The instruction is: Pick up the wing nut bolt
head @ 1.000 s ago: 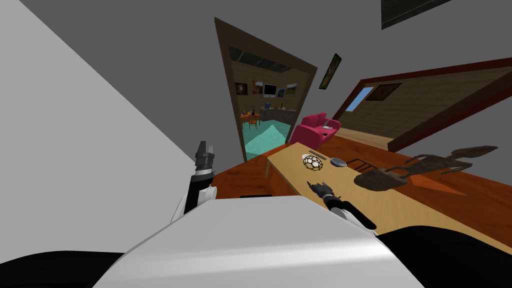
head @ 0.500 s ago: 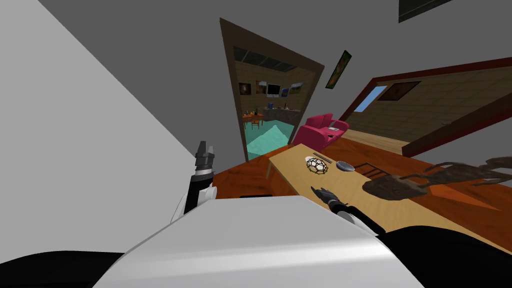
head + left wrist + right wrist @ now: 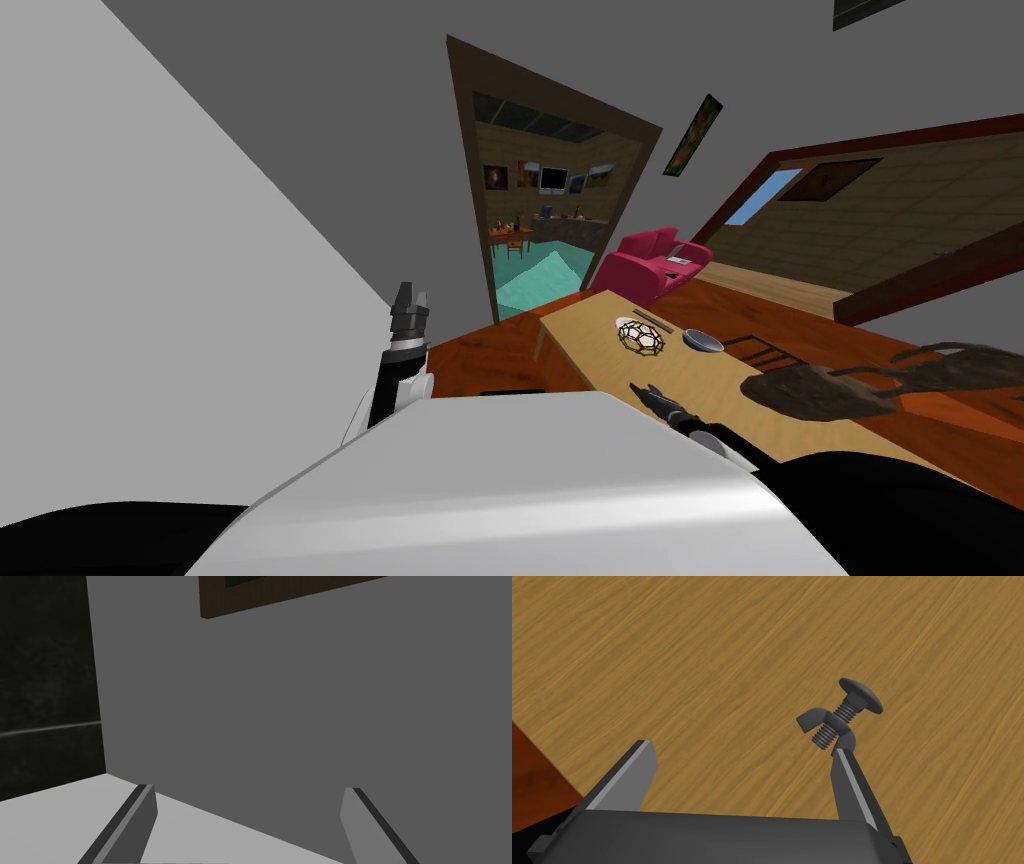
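1 wing nut bolt [image 3: 839, 713] at 1 fingertip [image 3: 846, 768] of right hand [image 3: 742, 747]

A light wooden table [image 3: 590, 350] bears a dark grey wing nut bolt [image 3: 839, 713]. A grey bowl [image 3: 703, 341] lies at 3 o'clock from a white lattice ball [image 3: 640, 337].

We stand in a room of dark grey walls [image 3: 330, 120] and red-brown floorboards [image 3: 480, 350], where a long light-wood table [image 3: 590, 345] runs away from us, a dark wooden chair [image 3: 815, 390] beside it and a pink armchair [image 3: 645, 262] just past its far end. Ahead of us a brown-framed doorway [image 3: 545, 200] opens onto a second room with a turquoise floor [image 3: 535, 280], a small orange-brown side table [image 3: 510, 235] and framed pictures [image 3: 550, 178] on a tan wall. Right of a small picture [image 3: 693, 135] hung on the grey wall, a wider red-framed opening [image 3: 880, 220] shows a panelled room with a pale floor and a blue window [image 3: 762, 196].
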{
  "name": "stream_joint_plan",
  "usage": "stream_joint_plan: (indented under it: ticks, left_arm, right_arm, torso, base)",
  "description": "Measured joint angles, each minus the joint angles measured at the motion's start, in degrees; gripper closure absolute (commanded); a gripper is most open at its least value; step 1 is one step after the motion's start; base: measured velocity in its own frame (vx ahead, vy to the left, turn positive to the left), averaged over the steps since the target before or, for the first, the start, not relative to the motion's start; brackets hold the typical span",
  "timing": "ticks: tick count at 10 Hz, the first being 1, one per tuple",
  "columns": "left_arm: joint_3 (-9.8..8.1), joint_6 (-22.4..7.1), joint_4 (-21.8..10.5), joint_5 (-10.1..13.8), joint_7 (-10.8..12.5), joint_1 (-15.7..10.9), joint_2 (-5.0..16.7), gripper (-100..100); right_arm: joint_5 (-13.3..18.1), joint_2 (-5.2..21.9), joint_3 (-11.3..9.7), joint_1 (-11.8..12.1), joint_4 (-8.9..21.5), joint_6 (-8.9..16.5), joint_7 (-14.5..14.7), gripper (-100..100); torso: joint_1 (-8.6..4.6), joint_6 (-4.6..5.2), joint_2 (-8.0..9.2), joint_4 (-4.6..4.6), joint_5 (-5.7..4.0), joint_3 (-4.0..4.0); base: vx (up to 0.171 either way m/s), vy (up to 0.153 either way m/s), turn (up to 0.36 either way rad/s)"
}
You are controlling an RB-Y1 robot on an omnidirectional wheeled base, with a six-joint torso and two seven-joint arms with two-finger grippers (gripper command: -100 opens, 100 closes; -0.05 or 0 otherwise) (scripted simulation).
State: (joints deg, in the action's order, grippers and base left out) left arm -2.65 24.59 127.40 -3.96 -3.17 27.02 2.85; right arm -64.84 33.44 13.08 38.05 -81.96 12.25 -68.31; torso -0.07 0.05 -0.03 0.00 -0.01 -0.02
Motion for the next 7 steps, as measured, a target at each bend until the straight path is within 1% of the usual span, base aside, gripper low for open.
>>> stream_joint_plan:
  ticks: [1, 2, 3, 4, 5, 6, 7]
  left_arm:
    - [0.0, 0.0, 0.0, 0.0, 0.0, -0.01, 0.0, 0]
    - [0.0, 0.0, 0.0, 0.0, 0.0, 0.0, 0.0, 0]
    - [0.0, 0.0, 0.0, 0.0, 0.0, 0.0, 0.0, 0]
    - [0.0, 0.0, 0.0, 0.0, 0.0, 0.0, 0.0, 0]
    - [0.0, 0.0, 0.0, 0.0, 0.0, 0.0, 0.0, 0]
    - [0.0, 0.0, 0.0, 0.0, 0.0, 0.0, 0.0, 0]
    - [0.0, 0.0, 0.0, 0.0, 0.0, 0.0, 0.0, 0]
  right_arm:
    - [-0.45, 0.16, 0.14, -0.1, 1.43, 0.79, -1.63, -100]
    - [-3.05, 1.5, -0.66, 0.17, 2.83, 0.76, -2.34, -100]
    - [-3.85, 1.71, 0.05, 0.84, 3.5, 1.96, -4.15, -100]
    - [-5.84, 2.43, -0.1, 0.97, 4.51, 2.64, -5.26, -100]
    - [-8.5, 3.28, -0.43, 0.8, 6.4, 3.25, -6.19, -100]
    - [-9.75, 3.65, -0.47, 0.39, 7.79, 3.86, -7.04, -100]
    - [-11.66, 4.2, -0.39, 0.18, 9.64, 4.86, -7.78, -100]
  torso:
    - [-0.02, -0.03, 0.0, 0.0, 0.0, 0.0]
    - [-0.05, 0.0, 0.0, 0.0, 0.0, 0.0]
    - [-0.08, -0.02, -0.01, 0.0, -0.01, 0.0]
    - [-0.08, -0.01, -0.02, 0.0, -0.02, -0.01]
    - [-0.12, -0.03, -0.06, -0.01, -0.02, -0.03]
    - [-0.09, -0.01, -0.05, -0.01, -0.02, -0.03]
    - [-0.1, -0.02, -0.05, -0.01, -0.02, -0.02]
  base:
    - [0.015, -0.028, 0.067]
    - [0.021, -0.039, 0.101]
    - [0.021, -0.037, 0.064]
    - [0.029, -0.045, 0.116]
    - [0.023, -0.038, 0.061]
    - [0.023, -0.041, 0.091]
    - [0.014, -0.038, 0.055]
